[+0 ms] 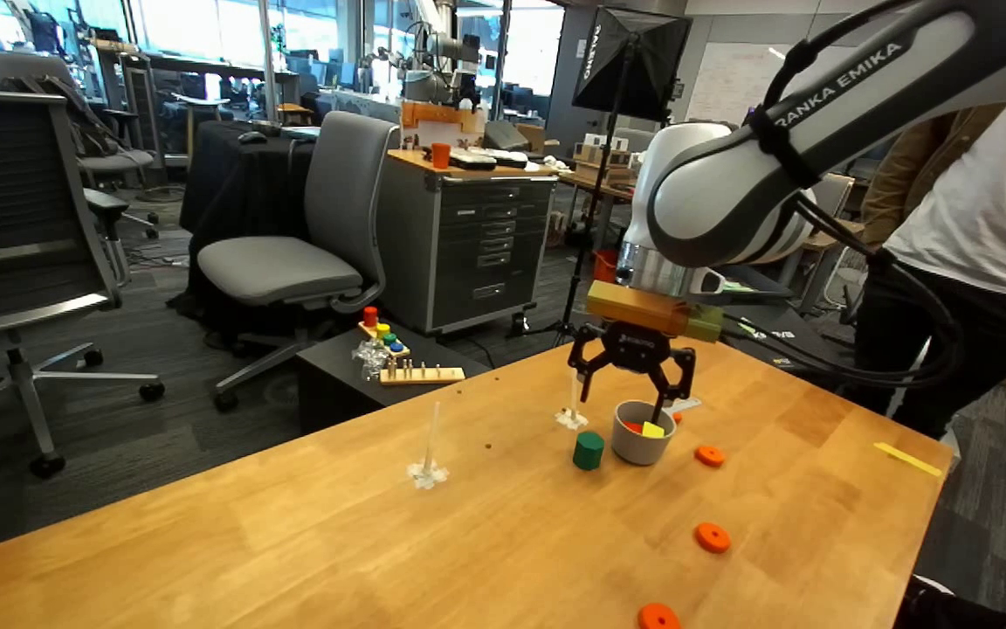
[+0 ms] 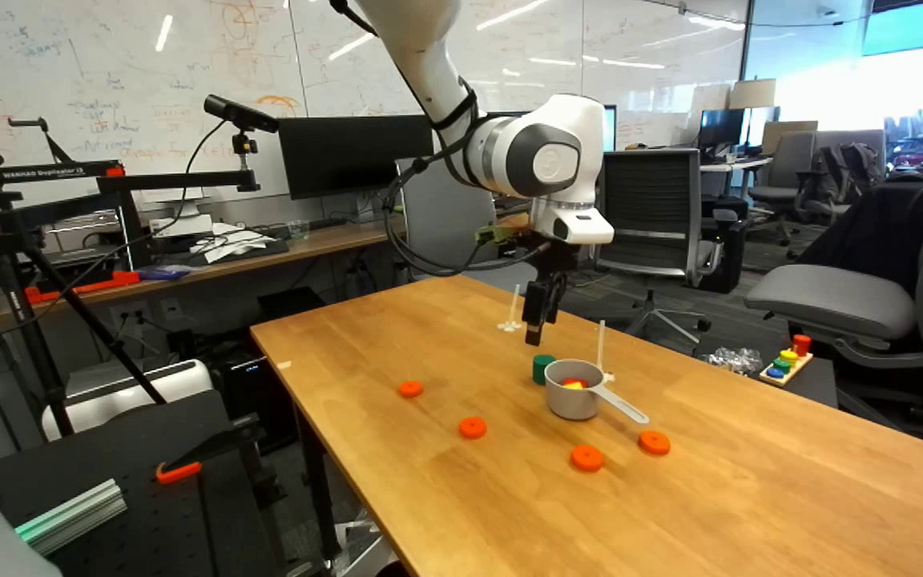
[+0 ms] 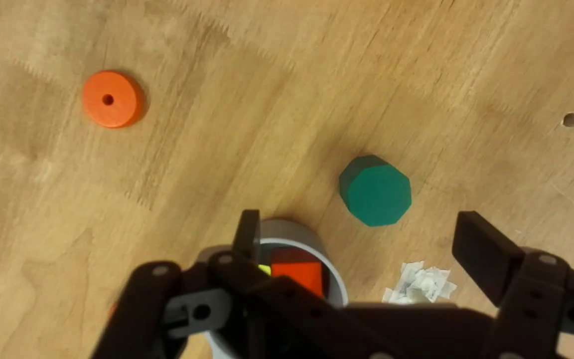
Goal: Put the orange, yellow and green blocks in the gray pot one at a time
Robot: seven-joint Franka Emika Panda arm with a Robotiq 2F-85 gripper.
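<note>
Wrist view shows your end effector (image 3: 364, 243) spread wide and holding nothing, the green block (image 3: 377, 192) on the table (image 3: 217, 129) showing between its jaws, not quite level with the tips. Centre on the block before descending: the finger nearer the gray pot (image 1: 638, 452) overlaps the pot's rim in that view, and a straight drop could catch it. Close on opposite flat faces for a square hold. The orange block (image 3: 299, 273) and yellow block (image 1: 653, 432) already sit inside the pot, so green looks like your last pick. In an exterior view an upright stick (image 1: 574, 395) stands between the green block and the table's edge; lift above it and the rim before crossing. More room seems to lie up the wrist view, towards an orange disc (image 3: 111, 102).
</note>
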